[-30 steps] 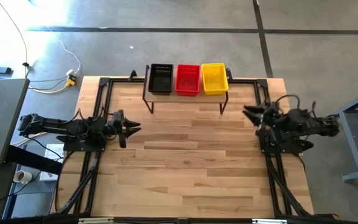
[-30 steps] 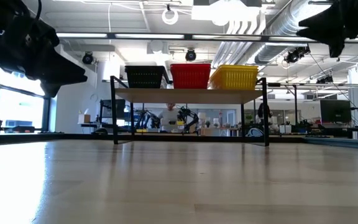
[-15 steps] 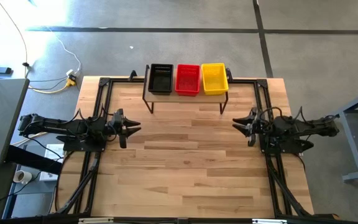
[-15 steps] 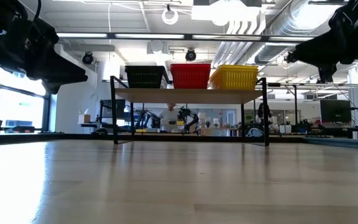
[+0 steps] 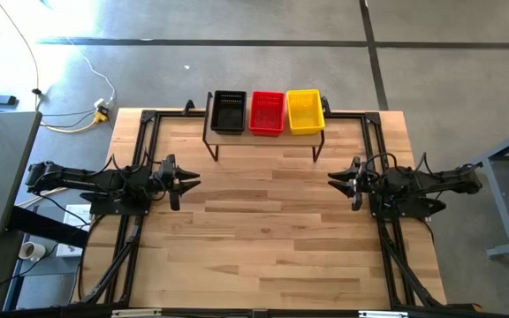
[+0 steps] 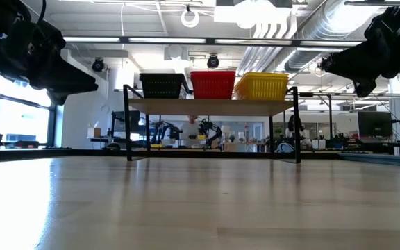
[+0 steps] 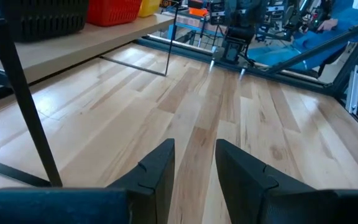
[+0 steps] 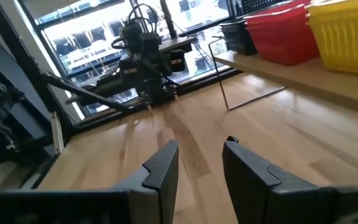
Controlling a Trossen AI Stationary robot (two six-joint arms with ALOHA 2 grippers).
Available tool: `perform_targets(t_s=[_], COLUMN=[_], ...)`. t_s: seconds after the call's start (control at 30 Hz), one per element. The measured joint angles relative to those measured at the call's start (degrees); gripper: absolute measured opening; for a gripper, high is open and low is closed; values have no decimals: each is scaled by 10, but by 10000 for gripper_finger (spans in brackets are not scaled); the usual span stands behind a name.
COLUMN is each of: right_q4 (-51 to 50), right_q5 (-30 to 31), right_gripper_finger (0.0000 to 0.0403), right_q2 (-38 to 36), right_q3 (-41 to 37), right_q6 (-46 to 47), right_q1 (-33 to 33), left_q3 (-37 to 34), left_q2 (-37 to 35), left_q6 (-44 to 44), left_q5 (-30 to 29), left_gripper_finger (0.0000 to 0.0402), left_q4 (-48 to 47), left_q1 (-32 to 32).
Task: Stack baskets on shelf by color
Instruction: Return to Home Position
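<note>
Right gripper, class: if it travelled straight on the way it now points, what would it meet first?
Probably the left gripper, facing it across the table. The right gripper points past the shelf, not at it; height is hard to judge.

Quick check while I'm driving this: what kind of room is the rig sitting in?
Most likely a robotics lab in an open industrial hall: bare silver ducts run under the ceiling, more arm rigs stand beyond the shelf, and the floor looks like bare grey concrete with loose cables.
</note>
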Motion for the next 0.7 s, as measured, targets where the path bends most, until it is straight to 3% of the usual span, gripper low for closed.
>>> perform_targets(t_s=[0.7], right_q4=[-1], right_q5=[0], right_gripper_finger=[112], right_q2=[0], right_q3=[0], right_q6=[19], right_q1=[0], left_q3=[0], left_q2=[0], left_q6=[1], left_q5=[0], left_gripper_finger=[106], left_q4=[0], left_q1=[0])
